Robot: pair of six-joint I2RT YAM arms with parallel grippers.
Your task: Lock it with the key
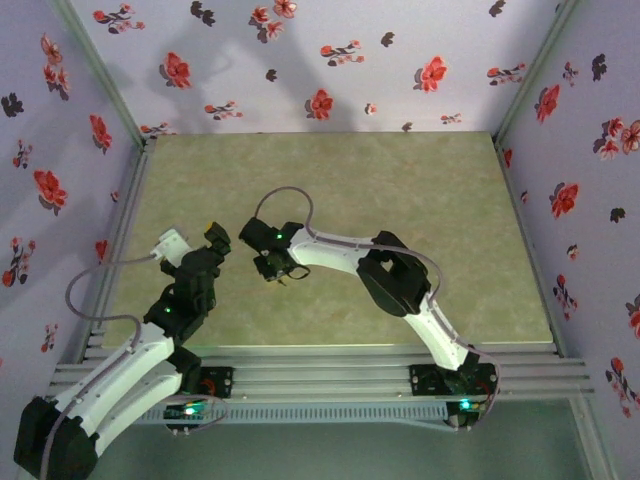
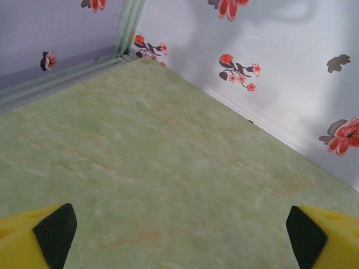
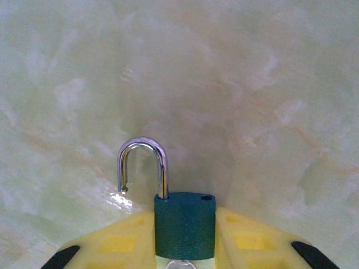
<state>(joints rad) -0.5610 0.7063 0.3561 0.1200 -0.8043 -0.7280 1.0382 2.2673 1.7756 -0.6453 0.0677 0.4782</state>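
Right wrist: your right gripper (image 3: 185,255) has its yellow fingers clamped on the green padlock (image 3: 184,224). The shackle (image 3: 143,162) is open, short leg clear of the body. Key: the pale metal sliver at the padlock's base may be it; can't tell.
Top: left gripper (image 1: 214,240) hangs off to the left, clear of the padlock.
Left wrist: its pads (image 2: 56,232) are spread wide, nothing between.
Hold the padlock square and leave its base reachable.

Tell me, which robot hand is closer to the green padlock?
The right one. The green padlock sits squeezed between the right gripper's yellow fingers, its shackle open. The left gripper hangs open off to the left side, apart from the padlock.
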